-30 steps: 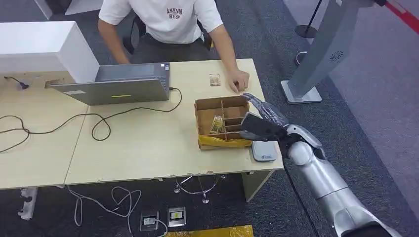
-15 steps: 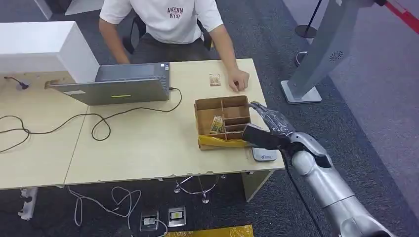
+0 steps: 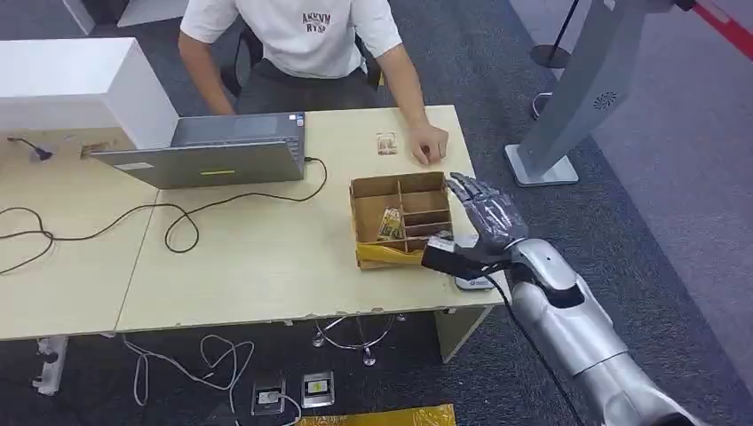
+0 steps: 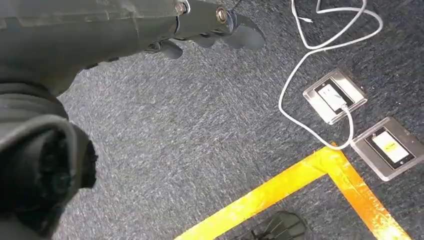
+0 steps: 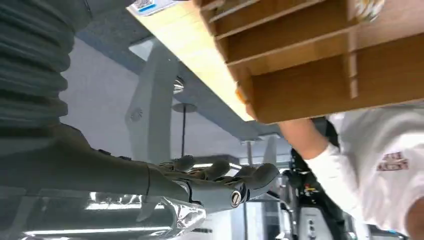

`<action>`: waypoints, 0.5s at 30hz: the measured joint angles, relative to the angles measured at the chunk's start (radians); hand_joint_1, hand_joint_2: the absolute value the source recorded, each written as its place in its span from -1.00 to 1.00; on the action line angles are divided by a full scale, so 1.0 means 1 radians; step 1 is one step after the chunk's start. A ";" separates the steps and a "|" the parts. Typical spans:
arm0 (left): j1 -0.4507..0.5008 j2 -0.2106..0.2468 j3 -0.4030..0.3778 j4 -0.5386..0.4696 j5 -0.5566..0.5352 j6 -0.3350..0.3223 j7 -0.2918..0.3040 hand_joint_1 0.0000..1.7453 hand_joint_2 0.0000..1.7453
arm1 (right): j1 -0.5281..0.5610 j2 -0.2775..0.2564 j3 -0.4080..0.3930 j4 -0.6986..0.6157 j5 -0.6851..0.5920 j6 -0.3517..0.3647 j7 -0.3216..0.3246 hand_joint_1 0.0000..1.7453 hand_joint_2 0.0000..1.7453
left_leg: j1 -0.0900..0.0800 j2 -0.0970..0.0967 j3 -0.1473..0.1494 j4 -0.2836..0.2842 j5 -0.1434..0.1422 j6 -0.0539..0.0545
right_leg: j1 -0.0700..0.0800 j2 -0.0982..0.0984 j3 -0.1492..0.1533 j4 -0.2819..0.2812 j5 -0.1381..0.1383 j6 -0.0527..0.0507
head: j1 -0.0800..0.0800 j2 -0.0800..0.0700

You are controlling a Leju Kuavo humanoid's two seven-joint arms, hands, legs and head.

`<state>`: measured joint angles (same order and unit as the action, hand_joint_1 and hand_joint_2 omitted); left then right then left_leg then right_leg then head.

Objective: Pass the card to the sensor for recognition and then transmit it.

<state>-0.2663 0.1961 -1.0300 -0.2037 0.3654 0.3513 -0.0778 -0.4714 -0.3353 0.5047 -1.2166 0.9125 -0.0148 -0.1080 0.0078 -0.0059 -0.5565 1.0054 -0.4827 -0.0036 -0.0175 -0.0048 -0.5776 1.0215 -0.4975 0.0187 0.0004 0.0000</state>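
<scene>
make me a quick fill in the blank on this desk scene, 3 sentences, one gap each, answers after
1. The right hand hovers beside the cardboard ____, its fingers spread and holding nothing.
2. A person's hand rests on the table near a loose ____.
3. The open ____ sits at the table's far edge, a black cable trailing from it.

Missing words: box; card; laptop

We're seeing a matt light-wood table (image 3: pixel 266 266), a brown cardboard divider box (image 3: pixel 373 200) with a glossy yellow plastic strip (image 3: pixel 391 256) at its front, and rough grey-blue carpet (image 4: pixel 200 150). The right hand (image 3: pixel 484 222) looks like shiny silver metal with dark plastic bits, and the laptop (image 3: pixel 209 151) is smooth matt grey.
</scene>
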 joint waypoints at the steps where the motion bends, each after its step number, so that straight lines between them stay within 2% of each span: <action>1: 0.001 0.000 0.000 0.000 0.001 0.001 0.000 -1.00 -1.00 | 0.000 0.006 0.005 0.008 0.005 -0.003 -0.004 -1.00 1.00 | 0.000 0.000 0.000 0.000 0.000 0.000 | 0.000 0.000 0.000 0.000 0.000 0.000 | 0.000 0.000; 15: 0.005 -0.001 0.001 0.000 0.003 -0.001 -0.002 -1.00 -1.00 | -0.008 0.057 0.050 0.092 0.010 -0.018 -0.025 -1.00 1.00 | 0.000 0.000 0.000 0.000 0.000 0.000 | 0.000 0.000 0.000 0.000 0.000 0.000 | 0.000 0.000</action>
<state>-0.2609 0.1950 -1.0292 -0.2037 0.3685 0.3502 -0.0797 -0.4793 -0.2781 0.5543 -1.1250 0.9228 -0.0324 -0.1327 0.0077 -0.0061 -0.5566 1.0054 -0.4827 -0.0036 -0.0176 -0.0049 -0.5776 1.0215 -0.4975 0.0187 0.0000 0.0000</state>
